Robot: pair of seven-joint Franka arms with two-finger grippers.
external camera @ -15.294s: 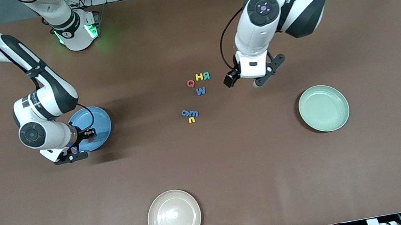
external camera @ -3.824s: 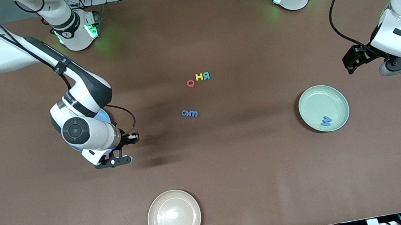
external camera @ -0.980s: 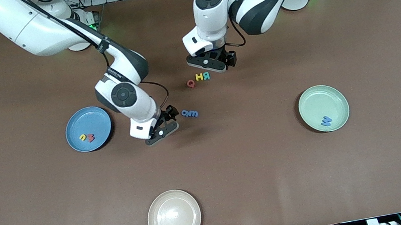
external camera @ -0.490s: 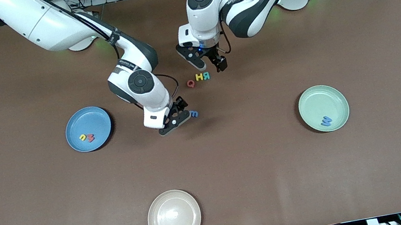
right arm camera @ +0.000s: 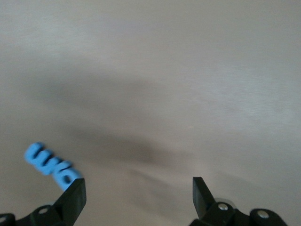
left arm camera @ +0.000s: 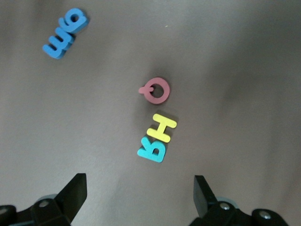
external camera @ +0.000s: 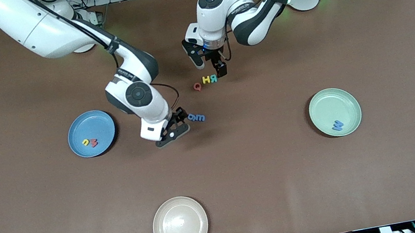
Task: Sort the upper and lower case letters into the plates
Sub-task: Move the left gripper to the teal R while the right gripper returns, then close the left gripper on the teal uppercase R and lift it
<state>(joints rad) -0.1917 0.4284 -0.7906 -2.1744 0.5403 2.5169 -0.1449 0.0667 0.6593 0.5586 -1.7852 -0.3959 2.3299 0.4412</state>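
Left gripper [external camera: 209, 66] is seen with fingers spread wide, nothing held, hovering over the red Q [external camera: 197, 86], yellow H [external camera: 206, 79] and teal R [external camera: 214, 78] row. Right gripper [external camera: 173, 126] is also spread wide and empty, just beside the two blue letters [external camera: 196, 117], possibly not touching them. The blue plate [external camera: 99, 122], toward the right arm's end, holds a yellow and a red letter [external camera: 90, 142]. The mint plate [external camera: 344, 103] holds a blue W [external camera: 337, 125]. A cream plate [external camera: 180, 225] is seen nearest the front camera on the brown table [external camera: 288, 187].
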